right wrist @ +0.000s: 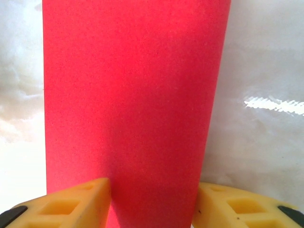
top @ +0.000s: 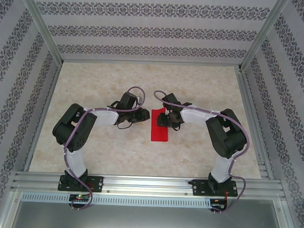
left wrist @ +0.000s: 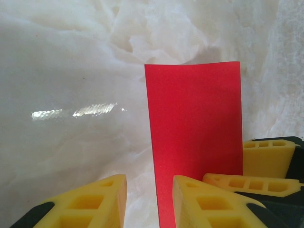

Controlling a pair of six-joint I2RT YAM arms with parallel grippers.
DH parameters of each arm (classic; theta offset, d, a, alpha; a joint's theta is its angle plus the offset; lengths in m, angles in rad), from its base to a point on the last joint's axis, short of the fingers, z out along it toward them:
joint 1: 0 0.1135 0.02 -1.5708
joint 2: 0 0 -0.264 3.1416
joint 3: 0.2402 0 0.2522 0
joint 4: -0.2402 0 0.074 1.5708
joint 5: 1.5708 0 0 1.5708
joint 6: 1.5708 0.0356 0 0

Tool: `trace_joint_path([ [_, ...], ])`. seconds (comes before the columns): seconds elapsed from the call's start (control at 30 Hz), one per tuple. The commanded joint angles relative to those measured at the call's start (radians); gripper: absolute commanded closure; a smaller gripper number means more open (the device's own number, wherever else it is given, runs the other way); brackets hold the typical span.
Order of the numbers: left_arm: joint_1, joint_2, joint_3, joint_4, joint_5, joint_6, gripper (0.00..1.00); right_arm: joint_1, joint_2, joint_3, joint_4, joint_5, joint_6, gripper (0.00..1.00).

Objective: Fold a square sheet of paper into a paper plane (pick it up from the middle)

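Both arms bend inward — left end effector (top: 143, 116) and right end effector (top: 163, 119) face each other, jaws parted.

Patterned walls (top: 145, 28) close in on three sides, white with bands of dark floral ornament running across them. Bare aluminium posts (top: 41, 26) rise at the back corners. Down below, the tabletop (top: 115, 153) is a pale, marbled beige, and it's glossy: there's a bright streak of glare (left wrist: 90, 110) on it, seen up close. Along the near edge runs a ribbed aluminium rail (top: 149, 184), and below that sits a dull grey metal panel (top: 147, 220).
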Motion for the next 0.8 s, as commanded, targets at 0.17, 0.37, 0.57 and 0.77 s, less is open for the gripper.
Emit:
trace_joint_path([
  [0.17,-0.013,0.022,0.034,0.003,0.012,0.008,0.68,-0.005,0.163,-0.072,-0.010,0.078,-0.019,0.50],
  [0.37,-0.016,0.028,0.040,0.011,0.033,0.009,0.69,-0.006,0.169,-0.069,-0.014,0.081,-0.014,0.49],
  [0.57,-0.022,0.054,0.060,0.024,0.085,0.008,0.76,-0.006,0.173,-0.071,-0.013,0.082,-0.013,0.49],
  [0.77,-0.034,0.087,0.092,0.025,0.133,0.010,0.84,-0.005,0.178,-0.074,-0.011,0.083,-0.012,0.49],
])
